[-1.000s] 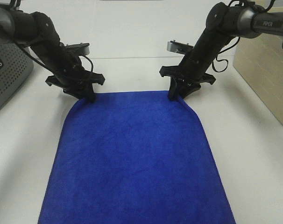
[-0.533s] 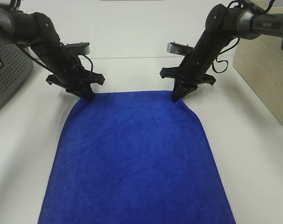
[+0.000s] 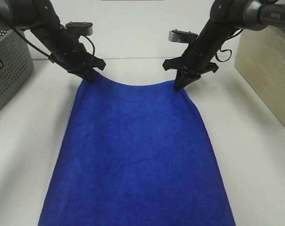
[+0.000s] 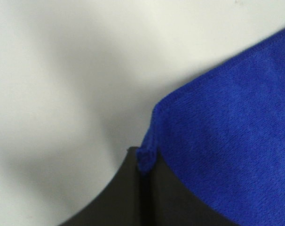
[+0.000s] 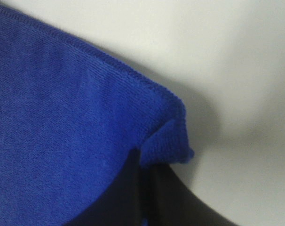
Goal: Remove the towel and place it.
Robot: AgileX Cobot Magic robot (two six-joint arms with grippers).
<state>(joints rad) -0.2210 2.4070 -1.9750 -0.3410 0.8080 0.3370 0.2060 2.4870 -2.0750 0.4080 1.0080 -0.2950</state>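
Nearest me, the towel (image 3: 138, 155) lies spread flat on the white surface (image 3: 255, 155), its near edge running out of the bottom of the high view. Further back the cloth narrows and rises off the surface. I have the left claw (image 3: 88, 74) pinched on one far corner and the right claw (image 3: 179, 84) pinched on the other, and both wrist views show blue hem caught between closed fingers. The far edge sags in a shallow curve between them. Beyond, the grey basket (image 3: 8, 66) sits at the left and a beige box (image 3: 269, 70) at the right. I judge the grasp secure and the lift only begun: most of the cloth rests down, and carrying and placing remain.
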